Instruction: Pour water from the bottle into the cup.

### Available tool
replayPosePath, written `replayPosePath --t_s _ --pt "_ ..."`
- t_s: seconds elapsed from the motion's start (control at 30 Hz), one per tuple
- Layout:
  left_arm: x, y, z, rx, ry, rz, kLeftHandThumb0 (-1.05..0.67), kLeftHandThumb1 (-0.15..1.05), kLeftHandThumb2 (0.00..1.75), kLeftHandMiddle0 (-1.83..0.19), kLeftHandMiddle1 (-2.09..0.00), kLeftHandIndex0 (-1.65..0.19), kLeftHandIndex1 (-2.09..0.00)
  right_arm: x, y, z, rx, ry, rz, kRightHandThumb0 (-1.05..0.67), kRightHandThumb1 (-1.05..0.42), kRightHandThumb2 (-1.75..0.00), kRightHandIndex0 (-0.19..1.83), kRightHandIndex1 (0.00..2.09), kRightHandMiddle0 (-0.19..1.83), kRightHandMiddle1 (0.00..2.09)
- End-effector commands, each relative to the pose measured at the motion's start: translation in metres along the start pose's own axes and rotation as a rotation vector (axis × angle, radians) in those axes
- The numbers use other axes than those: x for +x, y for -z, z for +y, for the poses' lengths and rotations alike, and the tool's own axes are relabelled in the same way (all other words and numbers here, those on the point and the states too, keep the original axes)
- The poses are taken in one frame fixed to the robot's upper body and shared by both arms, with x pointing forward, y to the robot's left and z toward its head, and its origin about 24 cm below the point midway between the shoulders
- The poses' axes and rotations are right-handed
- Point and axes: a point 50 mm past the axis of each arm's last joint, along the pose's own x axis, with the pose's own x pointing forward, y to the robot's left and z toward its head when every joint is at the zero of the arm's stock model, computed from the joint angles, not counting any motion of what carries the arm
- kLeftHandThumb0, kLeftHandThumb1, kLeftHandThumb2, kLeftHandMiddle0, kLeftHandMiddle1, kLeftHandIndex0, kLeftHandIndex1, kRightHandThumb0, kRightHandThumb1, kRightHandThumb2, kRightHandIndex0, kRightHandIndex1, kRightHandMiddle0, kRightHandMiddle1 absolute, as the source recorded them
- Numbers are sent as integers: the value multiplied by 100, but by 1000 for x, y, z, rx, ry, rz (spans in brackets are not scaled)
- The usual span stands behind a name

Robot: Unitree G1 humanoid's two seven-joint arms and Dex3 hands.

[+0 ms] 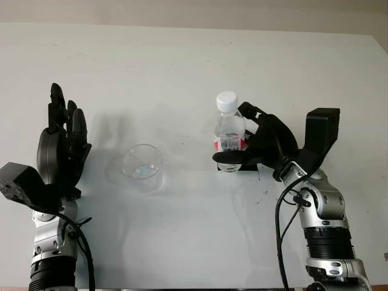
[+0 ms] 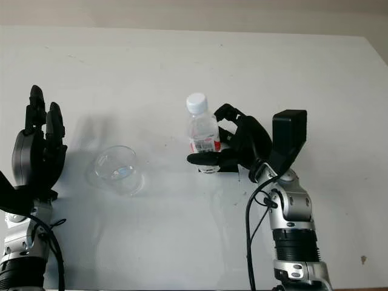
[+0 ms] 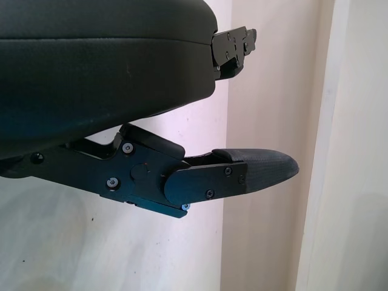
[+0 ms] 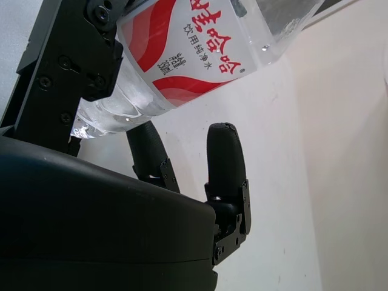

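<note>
Right hand [image 1: 254, 148] grips the upright capped bottle [image 1: 229, 130] on the table [image 1: 194, 60] — clear cup [image 1: 142, 165] stands nearby; left hand [image 1: 60, 148] open beside it.

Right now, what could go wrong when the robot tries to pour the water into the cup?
1. The bottle has its white cap on, so tipping it may pour nothing.
2. The right hand grips the bottle low, near its base, so it might slip or wobble when tilted.
3. The cup is clear, light-looking and stands free; the left hand is open beside it, not holding it, so a bump could knock it over.
</note>
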Motion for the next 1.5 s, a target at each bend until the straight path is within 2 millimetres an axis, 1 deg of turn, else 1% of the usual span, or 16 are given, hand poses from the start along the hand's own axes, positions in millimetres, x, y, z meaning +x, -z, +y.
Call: replayPosePath --t_s 0.0,0.17,0.4,0.5,0.63,0.87,1.0,1.07,1.1,1.13,1.2,1.23,1.27,1.33,1.37,1.47 --pt "-1 -4 5 13 1 -14 -74 105 50 19 -1 19 0 -5 13 -2 27 21 21 -17 -105 -29 56 209 23 209" --pt "-1 -5 7 14 -2 -16 -74 105 50 19 -2 19 -1 -8 18 -1 29 31 7 -16 -105 -30 44 209 24 209" --pt "-2 -7 10 18 5 -14 -74 105 50 19 -1 19 0 -17 21 -6 -96 -17 -7 -19 -105 -26 25 209 19 209" --pt "-2 -7 10 17 10 -11 -74 105 50 19 -1 19 0 -20 21 -6 -140 -41 8 -19 -105 -19 3 209 6 209" --pt "-2 -6 10 18 13 -9 -74 105 50 19 -1 19 0 -23 22 -7 -175 -59 -2 -21 -105 -12 -17 209 -7 209" --pt "-2 -7 10 26 12 -11 -73 105 52 19 -1 19 0 -26 21 -8 -244 -37 -64 -24 -102 -6 -19 209 -11 209" --pt "-1 -6 10 29 13 -7 -74 105 52 19 -1 19 0 -27 22 -7 -329 1 -89 -32 -100 -5 -19 209 -18 209" --pt "-1 -6 10 26 15 -4 -74 105 52 19 -1 19 0 -27 24 -8 -401 11 -113 -40 -98 -5 -19 209 -19 204" --pt "-1 -6 9 23 19 -5 -74 105 52 19 -1 19 0 -27 25 -9 -449 15 -131 -43 -97 -5 -19 205 -19 196" --pt "0 -6 9 22 21 -6 -74 105 53 19 -1 19 0 -27 26 -9 -498 19 -147 -50 -96 -5 -19 187 -19 168" --pt "0 -5 9 20 26 -7 -74 105 53 19 0 19 0 -28 27 -9 -575 17 -183 -57 -94 -5 -19 160 -15 125" --pt "1 -5 9 21 26 -6 -74 105 54 19 0 19 0 -28 27 -8 -610 9 -190 -61 -94 -5 -19 141 -13 104" --pt "1 -4 9 20 26 -4 -73 105 54 19 0 19 0 -28 28 -6 -636 -7 -195 -67 -95 -5 -19 108 -11 75" --pt "1 -4 8 17 28 -2 -73 105 55 19 0 19 0 -29 28 -5 -688 -56 -197 -74 -96 -5 -17 61 -8 37" --pt "2 -4 8 16 29 -1 -73 105 55 19 0 19 0 -29 29 -4 -699 -74 -198 -78 -96 -5 -14 34 -10 22" --pt "2 -3 7 18 32 1 -72 105 56 19 0 19 0 -30 28 -2 -695 -147 -188 -83 -94 -5 -17 6 -17 5"
